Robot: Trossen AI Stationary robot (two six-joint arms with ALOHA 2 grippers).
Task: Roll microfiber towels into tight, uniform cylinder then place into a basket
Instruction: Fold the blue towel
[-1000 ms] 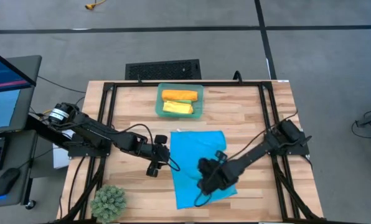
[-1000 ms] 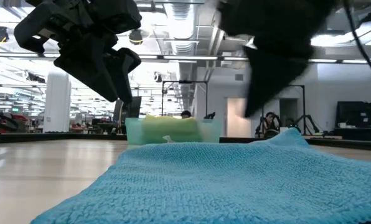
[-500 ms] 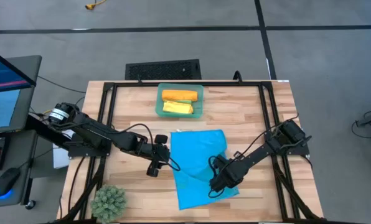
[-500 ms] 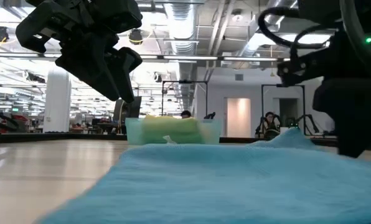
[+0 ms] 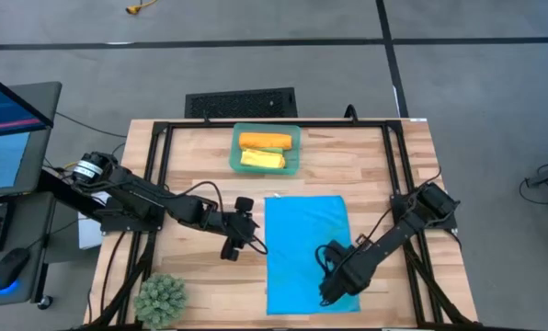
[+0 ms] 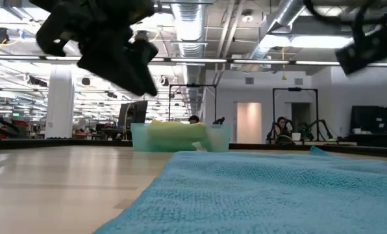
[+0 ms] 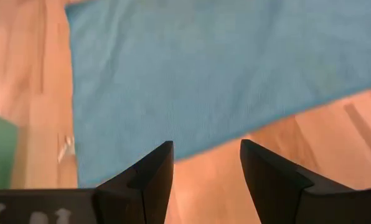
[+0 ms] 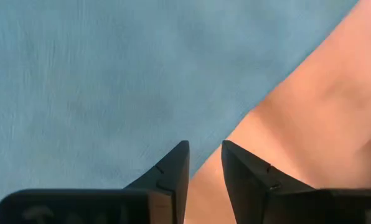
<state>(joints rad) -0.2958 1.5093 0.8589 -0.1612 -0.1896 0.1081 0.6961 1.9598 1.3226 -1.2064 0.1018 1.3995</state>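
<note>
Pale wood table (image 5: 366,175), blue towel (image 5: 306,248) flat; left hand (image 5: 240,241) open, right hand (image 5: 334,287) seemingly part-open, both empty

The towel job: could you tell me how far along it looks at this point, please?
Done: an orange roll and a yellow roll lie in the basket. In hand: the blue towel lies flat and unrolled; the right gripper is open at its near right edge, the left gripper open beside its left edge, neither holding it. Left: rolling and basketing it. No green towel is visible.
</note>
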